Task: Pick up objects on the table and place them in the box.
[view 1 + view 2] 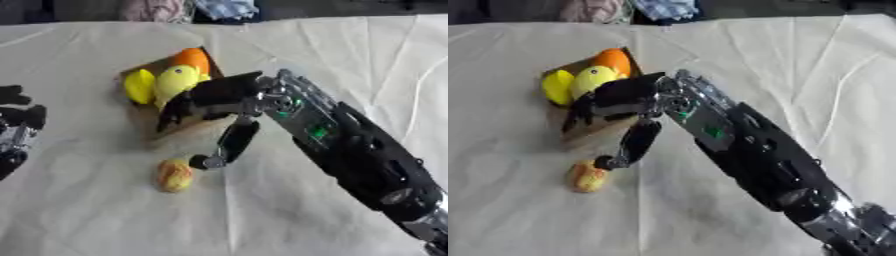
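Three things are already lying in the box (131,115), which is sitting partly under the right hand (210,97): a lemon (138,86) farthest to that hand's left, a yellow plush toy (175,81) just beyond its fingers, and an orange behind that. One more piece, a yellow-orange fruit (174,175), is waiting on the cloth (105,220) below the hand, its upper right edge just beside the thumb (229,145). The left hand (16,125) is idling at the far left edge, and whether its fingers are curled cannot be told. The right hand is hanging over the box with fingers drooping and relaxed, thumb pointing down, grasping nothing. The job is looking mostly done, with the last fruit remaining.
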